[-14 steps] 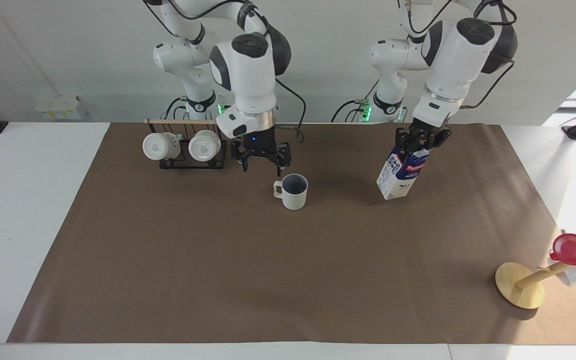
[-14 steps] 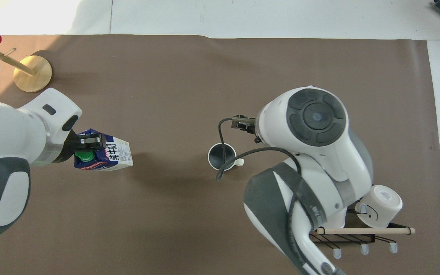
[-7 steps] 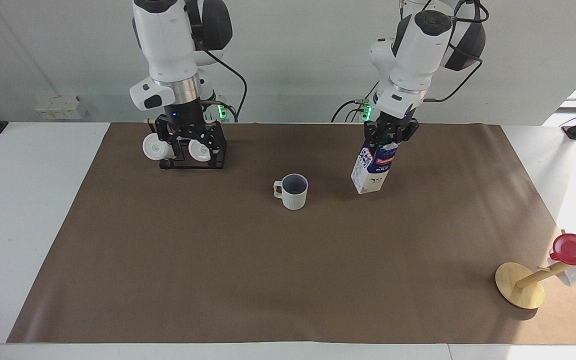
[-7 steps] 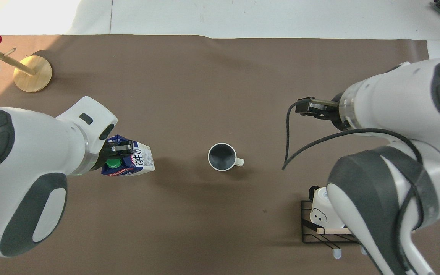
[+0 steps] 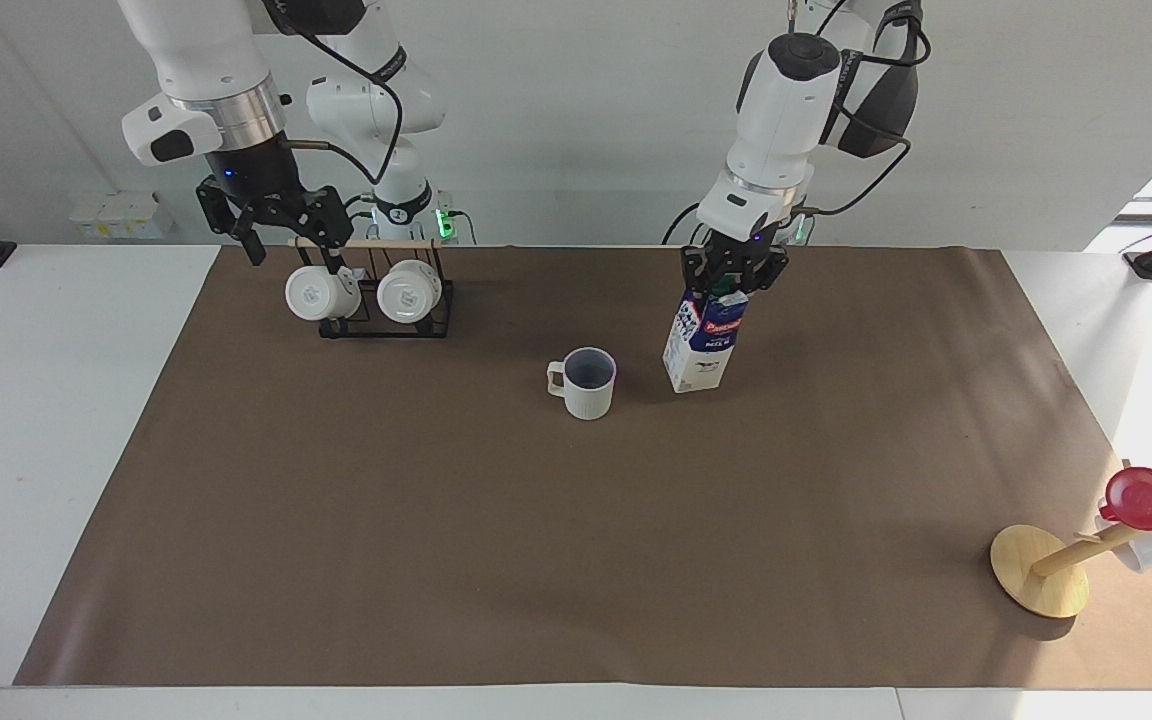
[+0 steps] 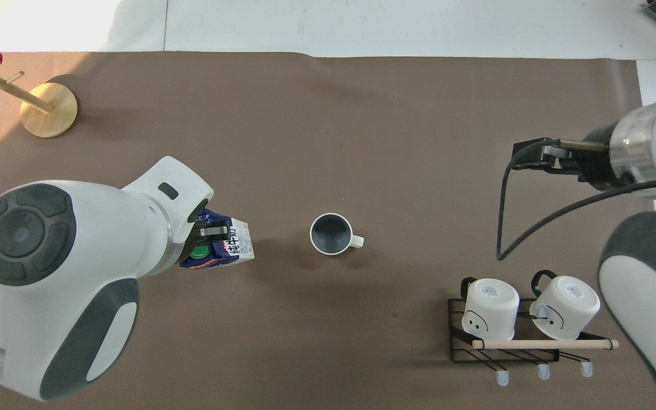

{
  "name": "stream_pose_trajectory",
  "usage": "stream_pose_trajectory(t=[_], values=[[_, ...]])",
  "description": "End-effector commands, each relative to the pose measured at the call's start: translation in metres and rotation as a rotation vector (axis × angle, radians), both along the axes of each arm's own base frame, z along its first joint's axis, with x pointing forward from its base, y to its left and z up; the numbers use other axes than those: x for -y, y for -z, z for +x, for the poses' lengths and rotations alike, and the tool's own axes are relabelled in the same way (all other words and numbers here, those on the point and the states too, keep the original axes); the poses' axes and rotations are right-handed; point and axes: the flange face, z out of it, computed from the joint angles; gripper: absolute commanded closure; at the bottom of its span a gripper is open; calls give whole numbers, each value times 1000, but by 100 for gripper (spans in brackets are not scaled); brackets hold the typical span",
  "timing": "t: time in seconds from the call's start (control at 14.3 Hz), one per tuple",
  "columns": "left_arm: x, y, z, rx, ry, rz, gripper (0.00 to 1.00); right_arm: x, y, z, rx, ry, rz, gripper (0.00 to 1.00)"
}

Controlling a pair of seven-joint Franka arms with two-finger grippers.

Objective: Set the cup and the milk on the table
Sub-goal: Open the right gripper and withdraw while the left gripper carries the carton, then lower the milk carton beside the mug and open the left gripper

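The left gripper [image 5: 733,283] clamped the top of the milk [image 5: 701,342], a blue-and-white carton with a red band and green cap, tilted slightly beside the cup [image 5: 585,382]. The cream ribbed mug, dark inside, stood upright on the table [image 5: 536,560]. The right gripper [image 5: 276,225], fingers spread and empty, hung high off to the side of the mug rack [image 5: 376,300].
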Motion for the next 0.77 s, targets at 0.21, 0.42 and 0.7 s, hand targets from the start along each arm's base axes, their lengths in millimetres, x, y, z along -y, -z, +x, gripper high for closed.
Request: stream_pose_trajectory(t=[0.21, 0.42, 0.7], values=[[19, 32, 8, 9, 10, 35, 48, 11, -20, -1, -47, -23, 25, 0], [28, 48, 10, 10, 6, 59, 48, 13, -18, -4, -57, -45, 19, 0], [36, 48, 4, 10, 4, 57, 48, 12, -15, -8, -63, -84, 12, 0]])
